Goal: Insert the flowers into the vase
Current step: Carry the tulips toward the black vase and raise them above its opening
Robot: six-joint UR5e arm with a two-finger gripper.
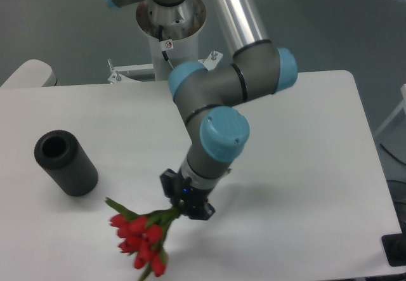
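Observation:
The black vase (65,163) stands upright at the left of the white table (317,135), its round hole facing up. My gripper (183,206) is shut on the green stems of the flowers (141,240), lifted above the front middle of the table. The red buds point down-left from the gripper, to the right of and below the vase, well apart from it. The wrist hides the fingertips and the stem ends.
The arm's base column (170,33) stands behind the table's far edge. The grey arm links (222,91) cross above the table centre. A dark object (396,250) sits at the table's front right corner. The front edge runs just below the buds.

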